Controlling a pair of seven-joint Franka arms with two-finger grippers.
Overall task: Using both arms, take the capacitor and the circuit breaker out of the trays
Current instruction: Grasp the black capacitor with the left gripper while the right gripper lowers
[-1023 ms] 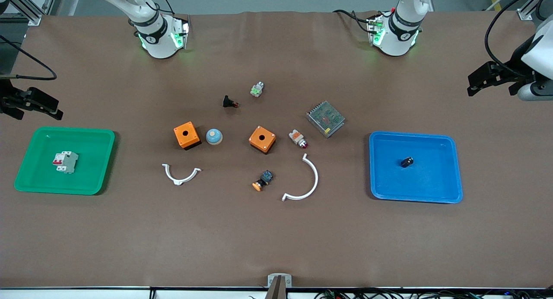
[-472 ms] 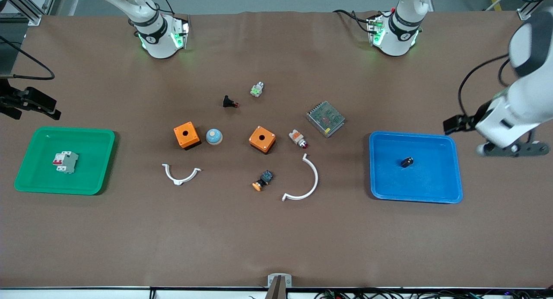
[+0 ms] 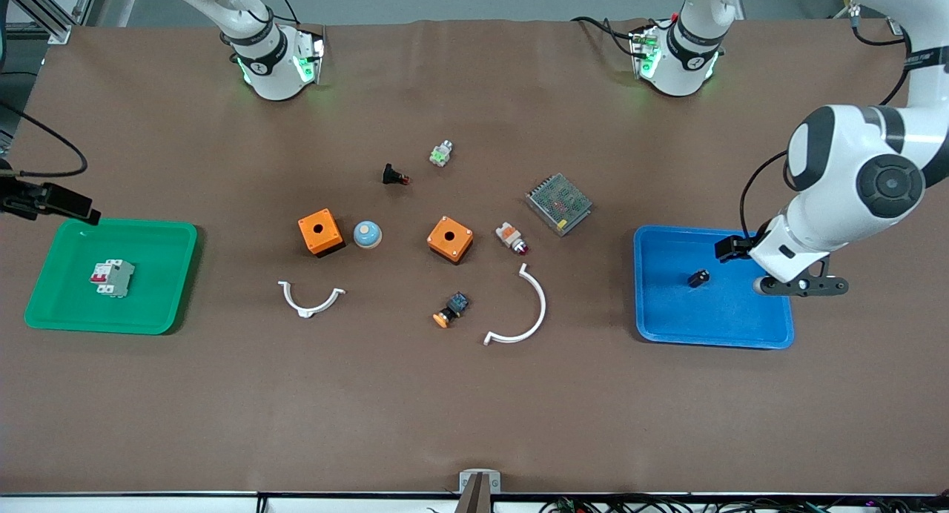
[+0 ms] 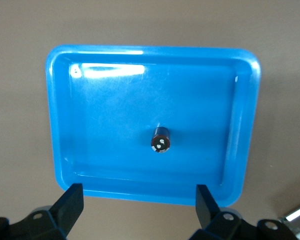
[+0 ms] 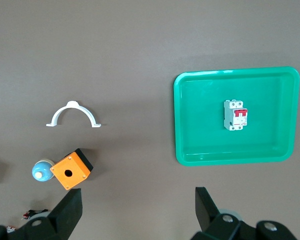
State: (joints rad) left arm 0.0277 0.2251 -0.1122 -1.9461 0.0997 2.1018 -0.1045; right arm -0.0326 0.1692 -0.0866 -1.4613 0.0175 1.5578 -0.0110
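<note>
Both arms closing in on their trays
Left gripper (image 4: 136, 200), jaws apart, hangs over the blue tray (image 3: 771, 328); centre it over the capacitor (image 3: 698, 278) before descending. Right gripper (image 5: 138, 207), apart, should reach the circuit breaker (image 3: 113, 277).

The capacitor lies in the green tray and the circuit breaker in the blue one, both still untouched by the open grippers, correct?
Swapped. The front view shows the capacitor in the blue tray and the circuit breaker in the green tray. Otherwise right: the left gripper and right gripper are open, touching neither.
</note>
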